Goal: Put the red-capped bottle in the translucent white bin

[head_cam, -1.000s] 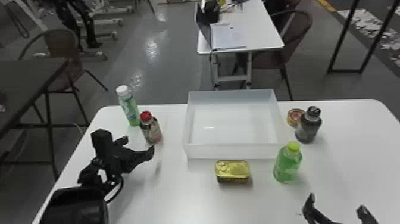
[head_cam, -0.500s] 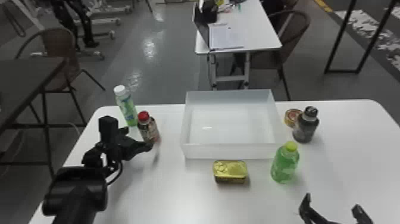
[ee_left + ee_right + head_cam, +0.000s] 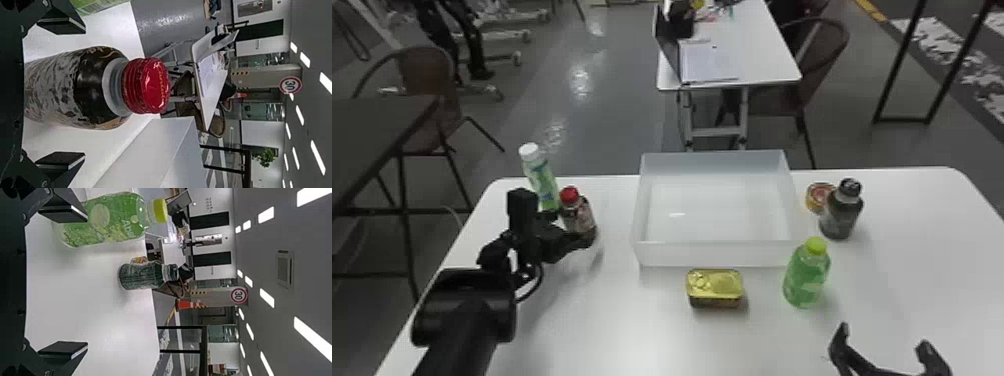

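Gaping wide, the left gripper has the red-capped bottle between its 2 fingers, gold lettering on its cap; open table parts it from the bin; the right gripper is wide too.

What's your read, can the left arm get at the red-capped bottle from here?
Probably yes: the left gripper is open and lined up with the red-capped bottle, nothing seen between them. The white-capped bottle stands close by, so that side may be tight.
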Motion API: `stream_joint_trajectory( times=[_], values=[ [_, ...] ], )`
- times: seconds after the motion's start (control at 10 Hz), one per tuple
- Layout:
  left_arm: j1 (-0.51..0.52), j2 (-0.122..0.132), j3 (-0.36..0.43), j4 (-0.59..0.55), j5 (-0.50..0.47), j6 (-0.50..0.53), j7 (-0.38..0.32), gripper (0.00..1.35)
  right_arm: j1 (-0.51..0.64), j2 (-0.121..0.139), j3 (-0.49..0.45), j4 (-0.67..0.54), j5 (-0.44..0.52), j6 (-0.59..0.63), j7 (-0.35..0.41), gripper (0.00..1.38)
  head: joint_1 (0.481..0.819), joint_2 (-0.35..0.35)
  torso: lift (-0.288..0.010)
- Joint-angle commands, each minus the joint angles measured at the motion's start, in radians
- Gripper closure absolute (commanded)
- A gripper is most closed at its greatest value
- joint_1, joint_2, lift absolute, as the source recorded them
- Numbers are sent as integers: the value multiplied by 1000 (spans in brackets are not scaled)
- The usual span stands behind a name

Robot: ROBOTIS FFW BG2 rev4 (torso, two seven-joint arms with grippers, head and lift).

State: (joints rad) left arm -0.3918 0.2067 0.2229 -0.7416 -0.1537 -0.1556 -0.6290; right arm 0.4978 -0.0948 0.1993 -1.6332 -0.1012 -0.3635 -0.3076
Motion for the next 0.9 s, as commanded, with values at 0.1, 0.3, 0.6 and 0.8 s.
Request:
stream_joint_trajectory(
  times=[0.1, 0.3, 0.6, 0.8],
  values=[
    [-13, 0, -8, 18, -30, -21, 0, 780, -2, 0, -1, 1, -3, -3, 5, 151, 695, 123, -76],
    [-7, -3, -2, 16, -27, -25, 2, 823, -2, 0, -1, 3, -5, -6, 5, 151, 695, 119, -76],
    [87, -32, -4, -216, -53, 51, 3, 825, -2, -5, -1, 3, -11, -8, 7, 153, 695, 110, -76],
    [192, -105, 27, -542, -66, 156, 26, 825, 4, -5, -3, 3, -18, -9, 7, 154, 695, 103, -76]
  ],
)
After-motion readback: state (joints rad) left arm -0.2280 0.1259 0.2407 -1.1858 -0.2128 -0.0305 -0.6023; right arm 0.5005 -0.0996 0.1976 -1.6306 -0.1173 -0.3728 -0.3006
